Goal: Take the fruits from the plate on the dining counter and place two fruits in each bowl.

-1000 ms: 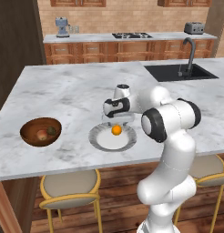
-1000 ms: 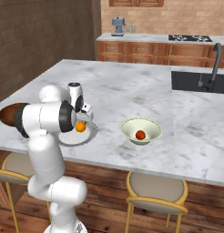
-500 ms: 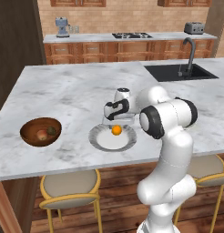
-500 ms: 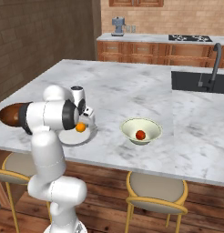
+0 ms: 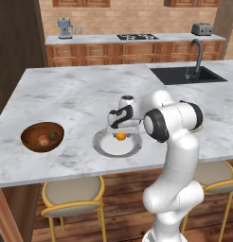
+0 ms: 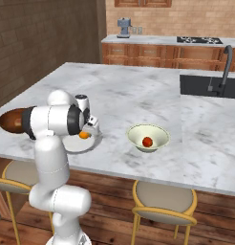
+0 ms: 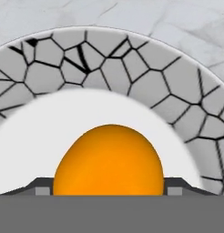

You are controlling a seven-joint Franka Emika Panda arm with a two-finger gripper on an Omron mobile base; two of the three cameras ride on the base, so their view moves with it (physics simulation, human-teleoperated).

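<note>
A bright orange fruit [image 5: 120,136] [image 6: 83,135] [image 7: 109,157] rests on the white centre of the grey-rimmed plate [image 5: 101,144] [image 6: 92,143] [image 7: 109,59] near the front edge of the dining counter [image 5: 76,94]. My gripper [image 5: 121,133] [image 6: 86,131] [image 7: 109,190] reaches down over the plate, with one fingertip against each side of the orange fruit. The brown bowl [image 5: 28,135] [image 6: 9,120] to the left holds a reddish-peach fruit [image 5: 43,140] and a dark green fruit [image 5: 53,136]. A red fruit [image 6: 147,141] lies in the pale bowl [image 6: 136,133] to the right.
A sink with a dark faucet [image 5: 194,56] [image 6: 223,72] is set into the counter at the far right. Yellow-framed stools [image 5: 71,194] [image 6: 162,201] stand under the front edge. A worktop with a stove [image 5: 137,37] runs along the back wall.
The hand has dropped onto the plate and its fingers have closed in on the orange fruit. Bowls and plate have not moved.
</note>
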